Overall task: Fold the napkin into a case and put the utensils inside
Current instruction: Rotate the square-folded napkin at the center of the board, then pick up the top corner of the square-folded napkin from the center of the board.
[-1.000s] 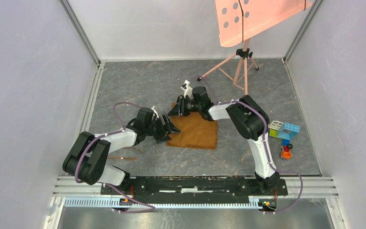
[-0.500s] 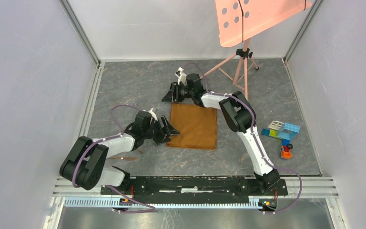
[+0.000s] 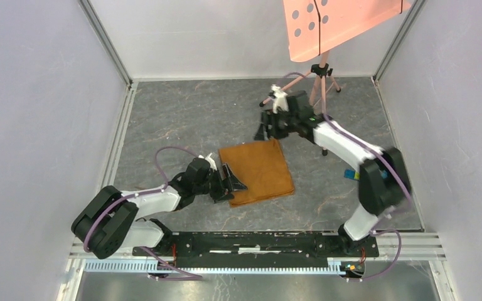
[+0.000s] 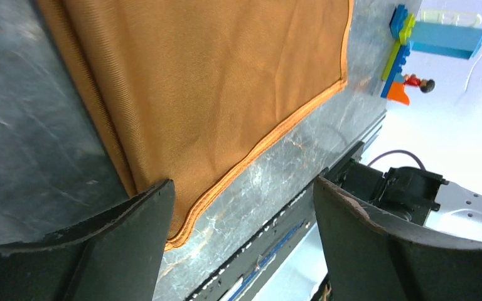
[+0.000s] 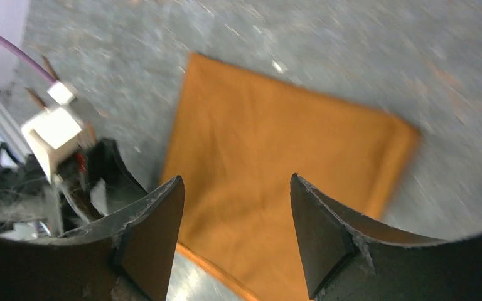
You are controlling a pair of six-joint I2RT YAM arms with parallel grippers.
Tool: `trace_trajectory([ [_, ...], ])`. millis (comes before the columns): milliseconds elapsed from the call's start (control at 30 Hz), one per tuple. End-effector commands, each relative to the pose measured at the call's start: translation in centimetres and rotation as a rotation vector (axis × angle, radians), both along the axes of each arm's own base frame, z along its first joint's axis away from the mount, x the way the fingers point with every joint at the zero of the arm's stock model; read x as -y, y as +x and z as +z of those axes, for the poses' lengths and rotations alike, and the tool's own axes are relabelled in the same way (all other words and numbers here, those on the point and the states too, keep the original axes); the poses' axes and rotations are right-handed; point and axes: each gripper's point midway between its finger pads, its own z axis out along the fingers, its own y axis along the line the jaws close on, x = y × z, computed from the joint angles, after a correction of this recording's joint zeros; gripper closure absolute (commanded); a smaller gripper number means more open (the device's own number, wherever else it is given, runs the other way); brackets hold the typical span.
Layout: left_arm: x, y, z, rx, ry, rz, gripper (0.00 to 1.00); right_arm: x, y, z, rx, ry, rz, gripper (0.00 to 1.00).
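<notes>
I see the folded orange-brown cloth napkin (image 3: 257, 170) flat on the middle of the grey marbled worktop (image 3: 182, 119). It is near-square with no clear long axis, skewed, stitched hem facing the arm bases. Its near-left corner lies between my left fingers (image 4: 119, 238), which are wide and unclamped. My right fingers (image 5: 147, 238) are apart and empty, beyond its far edge.
</notes>
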Motion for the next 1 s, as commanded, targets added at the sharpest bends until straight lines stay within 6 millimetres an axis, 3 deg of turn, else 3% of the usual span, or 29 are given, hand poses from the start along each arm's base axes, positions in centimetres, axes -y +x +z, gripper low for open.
trace_trajectory([
  [0,1.0,-1.3,0.2,-0.043,-0.004,-0.007,0.1,9.5,-6.6,-4.8,-0.1,-0.216,-0.033,0.32],
  [133,1.2,-1.4,2.4,0.009,-0.019,-0.026,0.05,15.0,-10.2,-7.9,-0.135,-0.28,-0.093,0.36],
  [233,-0.1,-1.0,3.4,0.063,0.068,-0.018,0.0,16.4,-11.1,-9.4,-0.174,-0.281,-0.121,0.43],
  [433,-1.9,-0.6,5.4,0.133,0.169,-0.017,0.0,15.8,-12.4,-11.4,-0.22,-0.233,-0.089,0.6],
  [533,-2.3,-0.4,5.8,0.145,0.18,-0.011,0.0,16.3,-12.3,-11.3,-0.199,-0.258,-0.099,0.65],
  [800,-2.0,-0.1,6.0,0.141,0.16,-0.008,0.0,14.6,-14.0,-9.9,-0.188,-0.151,-0.04,0.56],
  [967,-1.7,0.0,6.0,0.139,0.158,-0.018,0.0,14.6,-14.3,-9.4,-0.178,-0.146,-0.035,0.61],
])
